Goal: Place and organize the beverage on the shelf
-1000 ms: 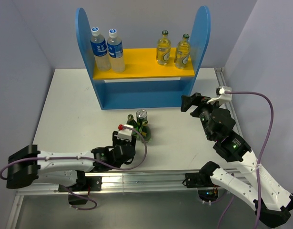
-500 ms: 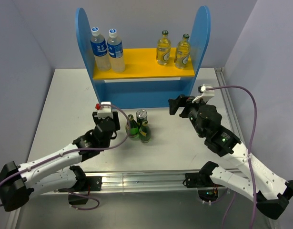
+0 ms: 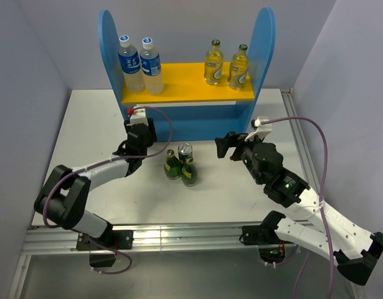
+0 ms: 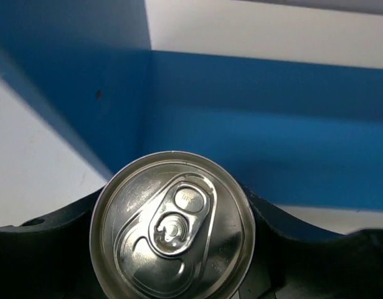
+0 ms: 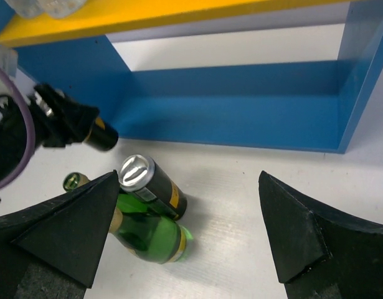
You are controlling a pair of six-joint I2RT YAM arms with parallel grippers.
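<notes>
While the left gripper (image 4: 174, 265) holds a silver-topped can (image 4: 172, 227) by the shelf (image 3: 263, 50), the right gripper (image 5: 188, 227) has its jaws wide open.

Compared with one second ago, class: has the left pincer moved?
Yes. Gripping the can, the left pincer has swung left, away from the green bottles, and back toward the shelf.

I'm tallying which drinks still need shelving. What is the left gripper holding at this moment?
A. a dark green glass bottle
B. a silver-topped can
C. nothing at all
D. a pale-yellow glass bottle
B: the left wrist view shows the silver-topped can gripped by the left gripper, its pull-tab top facing the camera, with the shelf just beyond it.
</notes>
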